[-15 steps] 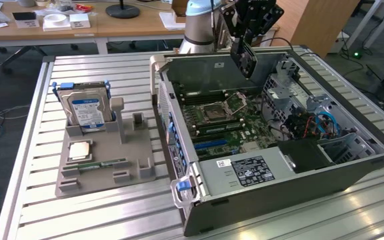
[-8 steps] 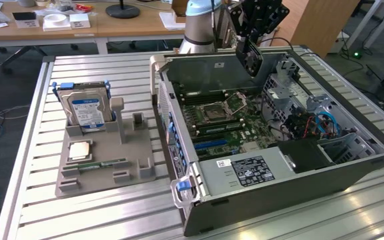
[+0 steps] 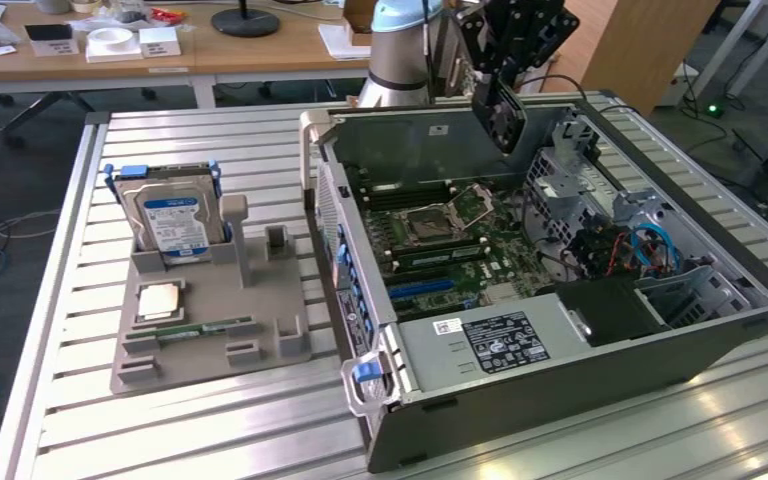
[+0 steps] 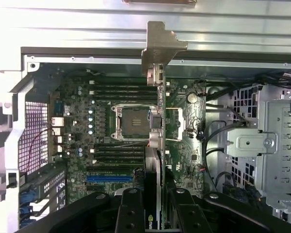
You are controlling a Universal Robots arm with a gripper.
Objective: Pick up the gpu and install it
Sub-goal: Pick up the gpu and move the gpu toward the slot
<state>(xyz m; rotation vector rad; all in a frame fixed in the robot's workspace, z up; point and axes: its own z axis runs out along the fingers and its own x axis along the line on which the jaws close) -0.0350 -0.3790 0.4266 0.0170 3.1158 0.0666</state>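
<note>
Gripper point(image 4: 154, 196) clamps the gpu point(image 3: 496, 110) above the case point(image 3: 558, 400); seating demands alignment with the blue slot point(image 3: 418, 290), seven o'clock from the socket point(image 3: 448, 213).

An open computer case point(image 3: 558, 400) lies on its side on the slatted metal tabletop point(image 3: 197, 430), its motherboard point(image 3: 451, 240) facing up. Above the case's far end, the arm's black pincer point(image 3: 502, 70) grips a graphics card point(image 3: 498, 115), which hangs edge-down over the board without touching it. At the exterior view's left, a grey holder point(image 3: 264, 310) carries an upright hard drive point(image 3: 171, 220), a flat processor chip point(image 3: 160, 300) and a memory stick point(image 3: 204, 328).
</note>
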